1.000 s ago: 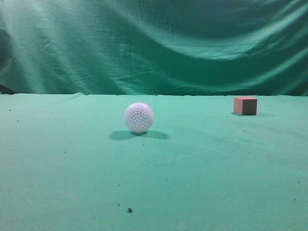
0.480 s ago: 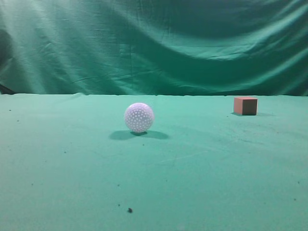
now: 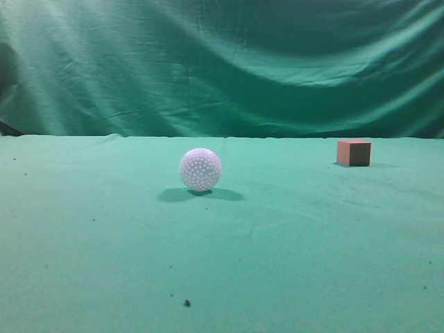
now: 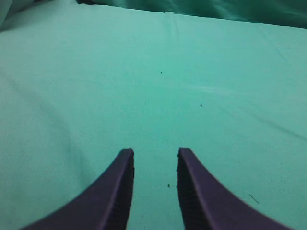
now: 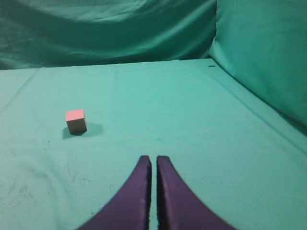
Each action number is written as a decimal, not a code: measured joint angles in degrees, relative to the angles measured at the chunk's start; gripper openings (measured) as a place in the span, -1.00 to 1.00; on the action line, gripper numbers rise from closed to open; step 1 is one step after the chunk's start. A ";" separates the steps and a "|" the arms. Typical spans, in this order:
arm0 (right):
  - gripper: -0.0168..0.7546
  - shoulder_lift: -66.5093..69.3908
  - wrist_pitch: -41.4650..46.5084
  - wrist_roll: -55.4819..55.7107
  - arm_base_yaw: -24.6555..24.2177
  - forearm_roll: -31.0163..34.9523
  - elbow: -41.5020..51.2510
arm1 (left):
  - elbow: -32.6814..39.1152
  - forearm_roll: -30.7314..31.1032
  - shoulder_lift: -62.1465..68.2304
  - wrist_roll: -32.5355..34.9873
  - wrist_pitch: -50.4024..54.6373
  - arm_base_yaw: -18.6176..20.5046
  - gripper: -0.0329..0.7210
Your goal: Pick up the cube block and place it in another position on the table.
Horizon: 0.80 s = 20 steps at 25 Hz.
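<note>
The cube block [image 3: 354, 152] is a small salmon cube resting on the teal table [image 3: 291, 250] at the far right. It also shows in the right wrist view [image 5: 76, 120], ahead and to the left of my right gripper [image 5: 154, 159], well apart from it. The right gripper's dark fingers are shut and hold nothing. My left gripper [image 4: 154, 152] is open and empty over bare table cloth [image 4: 158, 86]. Neither gripper shows in the exterior view.
A white dimpled ball [image 3: 200, 169] sits on the table left of centre. A draped green backdrop [image 3: 222, 62] hangs behind the table's far edge and also rises at the right in the right wrist view [image 5: 264, 52]. Small dark specks [image 3: 186, 302] dot the cloth.
</note>
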 joint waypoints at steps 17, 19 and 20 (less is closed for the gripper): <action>-0.96 -4.13 5.37 1.12 -0.35 0.37 3.63 | 0.00 0.00 0.00 0.00 0.00 0.00 -0.22; -0.96 -4.13 5.37 1.12 -0.35 0.37 3.63 | 0.00 0.00 0.00 0.00 0.00 0.00 -0.22; -0.96 -4.13 5.37 1.12 -0.35 0.37 3.63 | 0.00 0.00 0.00 0.00 0.00 0.00 -0.22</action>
